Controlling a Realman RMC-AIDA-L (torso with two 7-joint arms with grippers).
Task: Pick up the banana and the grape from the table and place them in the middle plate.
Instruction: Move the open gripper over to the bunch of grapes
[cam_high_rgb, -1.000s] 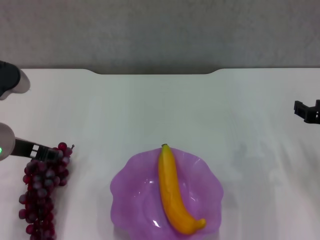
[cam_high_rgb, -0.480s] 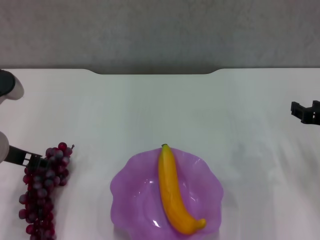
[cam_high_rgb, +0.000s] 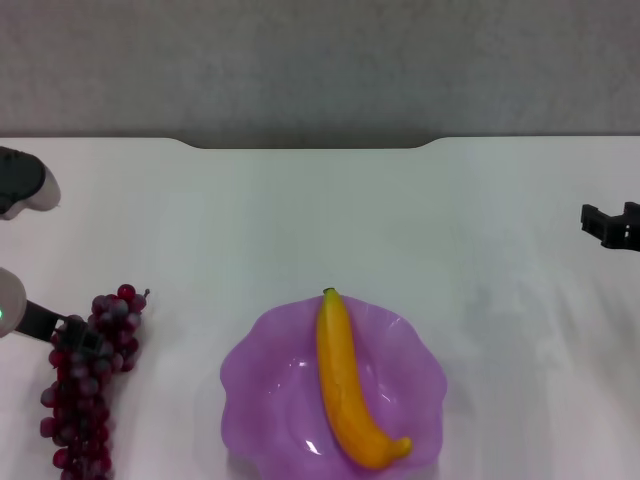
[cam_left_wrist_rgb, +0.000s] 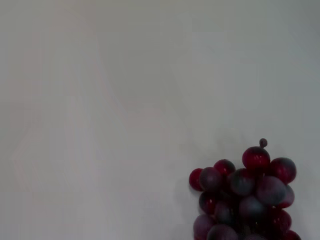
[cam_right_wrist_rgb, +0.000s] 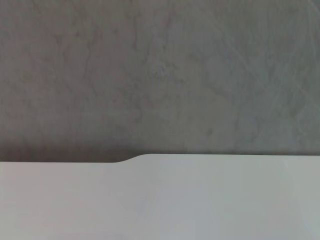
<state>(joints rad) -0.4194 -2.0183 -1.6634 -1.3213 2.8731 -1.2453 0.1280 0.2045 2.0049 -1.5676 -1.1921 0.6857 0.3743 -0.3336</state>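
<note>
left gripper (cam_high_rgb: 78, 335) on the grape (cam_high_rgb: 85, 385) (banana (cam_high_rgb: 348, 385) already plated).

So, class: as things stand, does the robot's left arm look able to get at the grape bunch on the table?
Probably yes. The left gripper is already at the upper end of the grape, which lies on the table with nothing over it. The middle plate sits apart, to one side.

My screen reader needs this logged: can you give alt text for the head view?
A banana lies in the purple middle plate on the white table. The left gripper is at the grape bunch, left of the plate; the right gripper sits far right.
</note>
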